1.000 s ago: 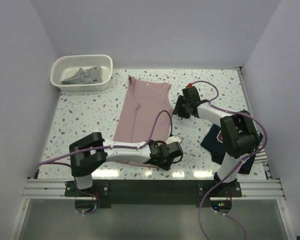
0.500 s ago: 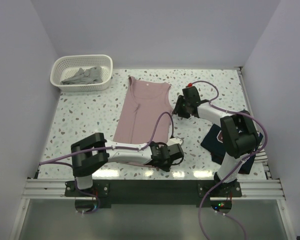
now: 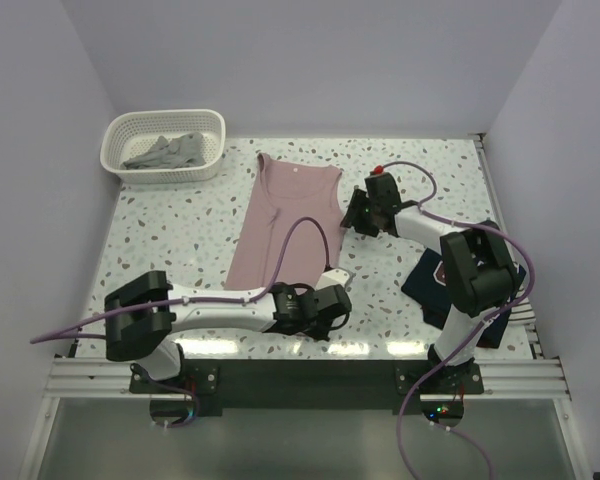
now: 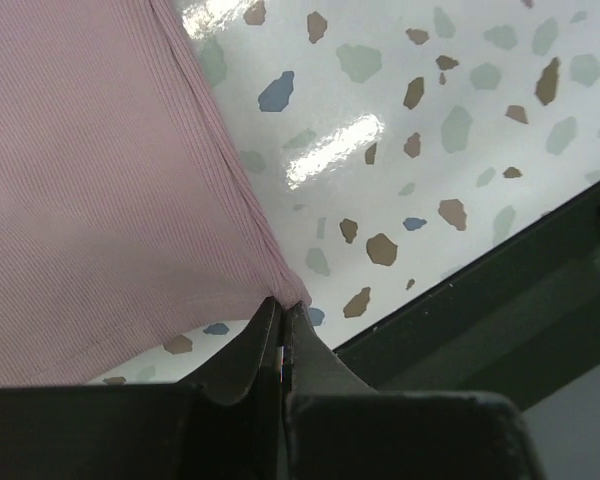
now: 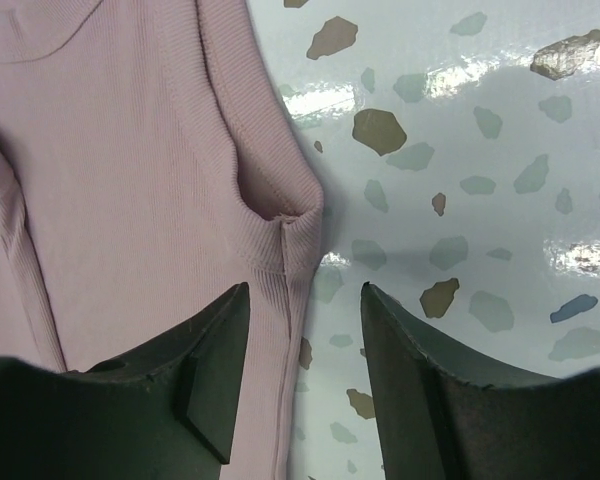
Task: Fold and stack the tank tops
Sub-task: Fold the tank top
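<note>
On the speckled table (image 3: 170, 240) the pink tank top (image 3: 285, 215) is stretching toward the near edge, left gripper (image 4: 282, 305) pinching its near-right corner, right gripper (image 5: 302, 295) gaping over its armhole.

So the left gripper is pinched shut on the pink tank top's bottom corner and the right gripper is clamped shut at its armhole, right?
Not quite. The right gripper is open: the right wrist view shows its jaws apart, straddling the armhole edge of the pink tank top. The left gripper is shut on the bottom corner, as you said.
</note>
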